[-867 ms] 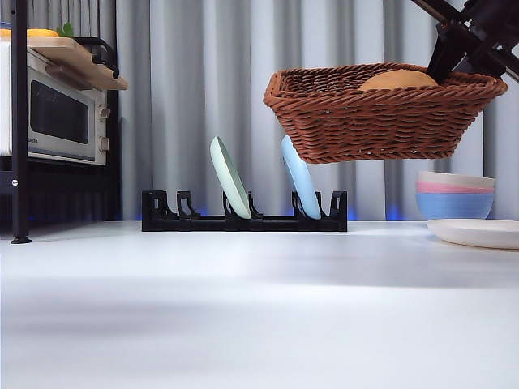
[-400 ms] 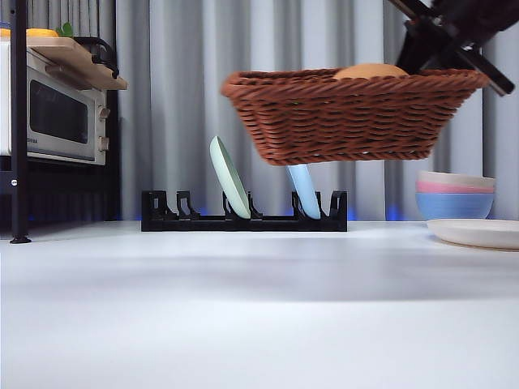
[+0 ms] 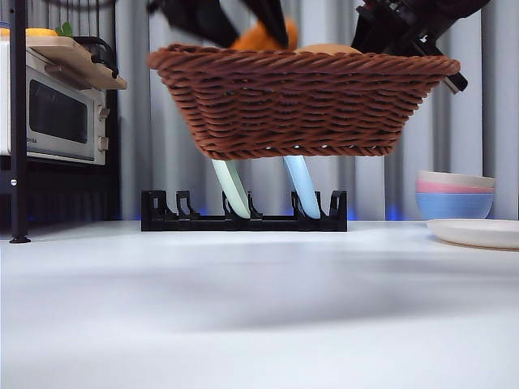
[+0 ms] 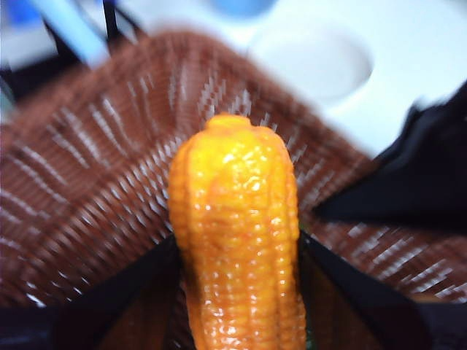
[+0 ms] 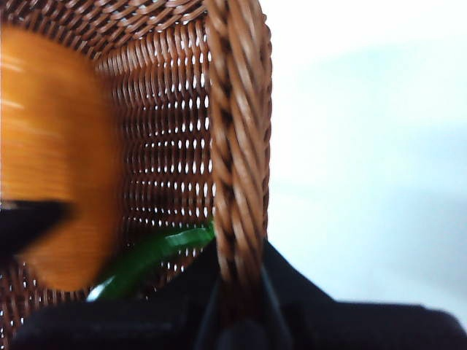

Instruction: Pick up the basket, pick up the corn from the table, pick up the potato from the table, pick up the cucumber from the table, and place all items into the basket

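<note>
The brown wicker basket [image 3: 300,101] hangs in the air above the table [image 3: 259,316]. My right gripper [image 3: 401,32] is shut on its braided rim [image 5: 237,182] at the right end. My left gripper [image 4: 237,248] is shut on the orange corn [image 4: 233,233] and holds it over the basket's open top. In the front view the corn [image 3: 258,38] shows just above the rim between dark jaws. The tan top of the potato [image 3: 324,49] peeks over the rim. The green cucumber [image 5: 153,251] lies inside the basket, beside a blurred orange shape.
Behind the basket stands a black dish rack [image 3: 243,217] holding a pale green plate [image 3: 231,190] and a blue plate [image 3: 302,188]. A microwave [image 3: 53,113] sits on a shelf at the left. Stacked bowls [image 3: 454,194] and a white plate [image 3: 478,233] are at the right.
The basket has moved left and looms larger, still held by my right gripper. My left gripper has come in from above with the corn, over the basket.
</note>
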